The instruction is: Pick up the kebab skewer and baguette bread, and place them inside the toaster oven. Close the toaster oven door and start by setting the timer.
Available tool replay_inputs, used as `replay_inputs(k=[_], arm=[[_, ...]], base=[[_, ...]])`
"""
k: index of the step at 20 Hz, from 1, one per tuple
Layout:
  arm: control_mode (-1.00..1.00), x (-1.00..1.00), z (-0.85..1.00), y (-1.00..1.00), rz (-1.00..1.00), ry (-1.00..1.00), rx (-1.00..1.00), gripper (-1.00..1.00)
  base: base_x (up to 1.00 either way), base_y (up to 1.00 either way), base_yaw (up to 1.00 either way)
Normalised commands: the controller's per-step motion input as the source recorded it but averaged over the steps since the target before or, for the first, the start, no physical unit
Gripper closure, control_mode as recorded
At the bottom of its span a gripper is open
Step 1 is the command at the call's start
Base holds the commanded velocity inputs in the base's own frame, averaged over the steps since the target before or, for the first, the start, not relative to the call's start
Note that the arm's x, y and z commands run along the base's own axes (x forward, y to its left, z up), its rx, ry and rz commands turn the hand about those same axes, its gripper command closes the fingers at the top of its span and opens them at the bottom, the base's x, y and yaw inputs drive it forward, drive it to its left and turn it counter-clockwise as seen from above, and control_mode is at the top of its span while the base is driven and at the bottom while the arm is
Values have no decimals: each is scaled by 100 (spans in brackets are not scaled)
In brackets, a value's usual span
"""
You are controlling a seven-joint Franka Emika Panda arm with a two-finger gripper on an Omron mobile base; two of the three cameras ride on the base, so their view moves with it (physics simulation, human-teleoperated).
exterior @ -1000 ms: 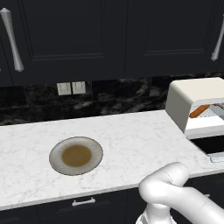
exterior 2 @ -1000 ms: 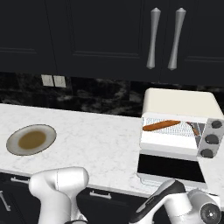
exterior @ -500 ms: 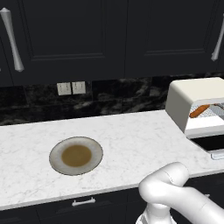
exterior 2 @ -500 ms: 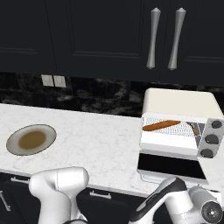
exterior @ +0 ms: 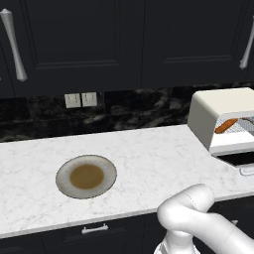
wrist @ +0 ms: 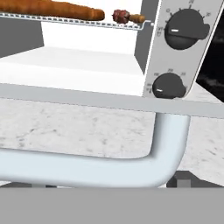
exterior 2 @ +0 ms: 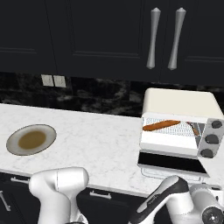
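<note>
Lying on the rack of the toaster oven [exterior 2: 177, 101] are baguette bread [exterior 2: 161, 125] and kebab skewer [exterior 2: 192, 128], door [exterior 2: 171, 162] down, jaw state unclear.

toaster oven [exterior: 218, 119] cut by right edge | baguette bread [wrist: 48, 8] clipped at top-left | pincer state untellable

Round grey plate [exterior: 86, 176] with brown centre, lying flat on white marble bench [exterior: 149, 158]. Two pale wall sockets [exterior: 81, 99] on black marbled backsplash [exterior 2: 100, 97]. Dark upper cabinets [exterior 2: 96, 35] above, long silver handles [exterior 2: 165, 38] side by side.
</note>
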Motion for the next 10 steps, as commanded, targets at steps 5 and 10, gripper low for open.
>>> replay_inputs(k=[5,10], arm=[[-100,43,69,14,0,-14,0,-100],[-100,53,58,12,-1,-13,0,-100]], base=[[0,0,0],[0,0,0]])
